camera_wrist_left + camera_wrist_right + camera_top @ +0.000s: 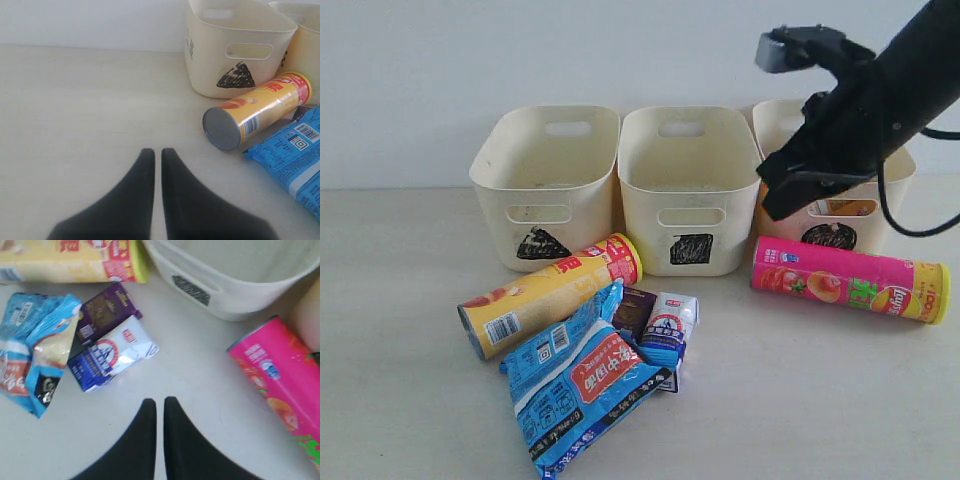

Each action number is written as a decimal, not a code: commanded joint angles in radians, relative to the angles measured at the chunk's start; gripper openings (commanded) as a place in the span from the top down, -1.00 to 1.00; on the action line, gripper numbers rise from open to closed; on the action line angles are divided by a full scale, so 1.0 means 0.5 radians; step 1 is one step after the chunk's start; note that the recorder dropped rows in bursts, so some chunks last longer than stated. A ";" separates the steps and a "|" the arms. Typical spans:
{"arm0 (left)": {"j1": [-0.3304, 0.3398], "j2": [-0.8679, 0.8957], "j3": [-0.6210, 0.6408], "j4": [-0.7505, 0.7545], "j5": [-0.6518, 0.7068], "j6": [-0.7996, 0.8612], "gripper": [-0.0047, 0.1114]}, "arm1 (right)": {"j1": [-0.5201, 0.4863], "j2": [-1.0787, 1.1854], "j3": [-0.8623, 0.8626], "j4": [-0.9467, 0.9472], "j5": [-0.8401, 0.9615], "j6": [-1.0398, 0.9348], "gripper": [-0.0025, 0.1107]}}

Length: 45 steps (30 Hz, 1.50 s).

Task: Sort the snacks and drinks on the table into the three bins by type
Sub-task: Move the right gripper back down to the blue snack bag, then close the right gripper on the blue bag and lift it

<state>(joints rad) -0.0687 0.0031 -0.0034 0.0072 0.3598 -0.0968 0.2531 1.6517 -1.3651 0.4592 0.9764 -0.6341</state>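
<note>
Three cream bins stand in a row at the back: triangle (545,185), square (690,190), circle (895,185). In front lie the yellow chip tube (550,295), blue packets (580,385), the dark purple carton (635,310) and the white and blue carton (670,328). The pink chip tube (850,280) lies before the circle bin. My right gripper (778,208) hangs shut and empty in front of that bin, above the pink tube's end (280,385). Something orange shows through that bin's handle cutout (840,207). My left gripper (154,151) is shut over bare table, apart from the yellow tube (260,107).
The right arm (880,90) covers part of the circle bin. The table (400,400) stretches out to the left of the pile. A pale wall rises behind the bins. The left arm is out of the exterior view.
</note>
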 commanded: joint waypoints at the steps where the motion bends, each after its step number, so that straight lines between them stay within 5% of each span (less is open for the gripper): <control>1: 0.006 -0.006 0.007 0.010 0.001 -0.017 0.85 | 0.204 -0.066 0.154 -0.051 -0.033 -0.130 0.96; 7: 0.006 -0.006 0.007 0.010 0.001 -0.017 0.85 | 0.471 -0.071 0.300 -0.183 -0.174 -0.139 0.96; 18: 0.006 -0.006 0.007 0.010 0.001 -0.017 0.85 | 1.016 -0.268 0.846 -0.688 -1.094 0.135 0.96; 24: 0.006 -0.006 0.007 0.010 0.001 -0.017 0.85 | 1.233 -0.447 1.119 -0.764 -1.360 -0.213 0.96; 35: 0.006 -0.006 0.007 0.010 0.001 -0.017 0.85 | 1.426 -0.442 1.217 -1.894 -1.438 -0.495 0.96; 40: 0.006 -0.006 0.007 0.010 0.001 -0.017 0.85 | 1.426 -0.391 1.217 -2.029 -1.457 -0.518 0.95; 45: 0.006 -0.006 0.007 0.010 0.001 -0.017 0.85 | 1.426 -0.271 1.217 -2.191 -1.602 -0.531 0.36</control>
<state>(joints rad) -0.0687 0.0031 -0.0034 0.0072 0.3598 -0.0968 0.9649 1.4873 -0.7608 -0.5878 0.2214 -0.8882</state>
